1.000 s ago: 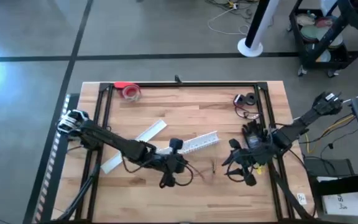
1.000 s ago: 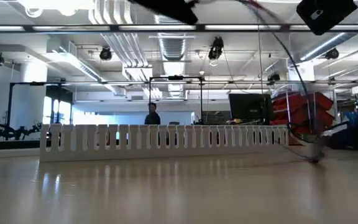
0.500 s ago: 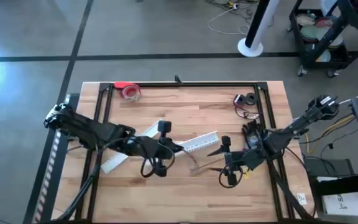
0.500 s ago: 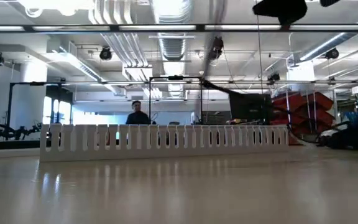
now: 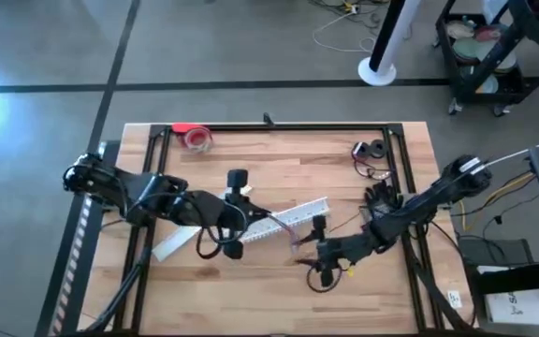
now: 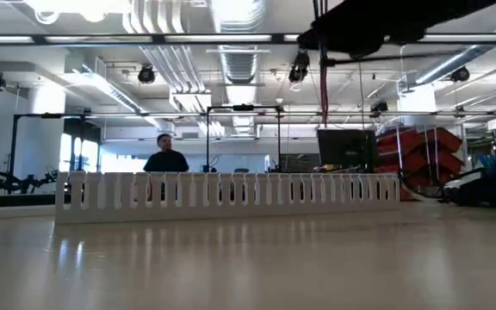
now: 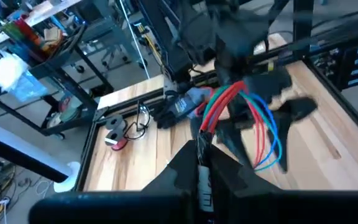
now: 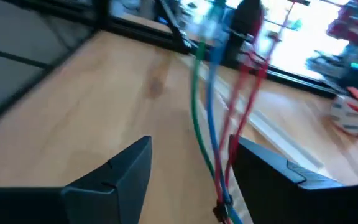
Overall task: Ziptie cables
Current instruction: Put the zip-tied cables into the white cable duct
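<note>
Mid-table, left pincer (image 7: 199, 163) pinches cables (image 7: 241, 109)

We see the whole surface (image 5: 279, 281) at an angle from overhead; low cam sits at its level, facing the room. Wrist cams look close along their arms; both catch the cables (image 7: 241, 112).

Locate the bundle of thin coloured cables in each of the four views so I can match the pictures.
High view: cables, between both grippers, right of centre.
Low view: red strand hanging from above.
Left wrist view: red and blue loops, centre.
Right wrist view: cables beside the fingers.
Shared landmark: white slotted strip.
</note>
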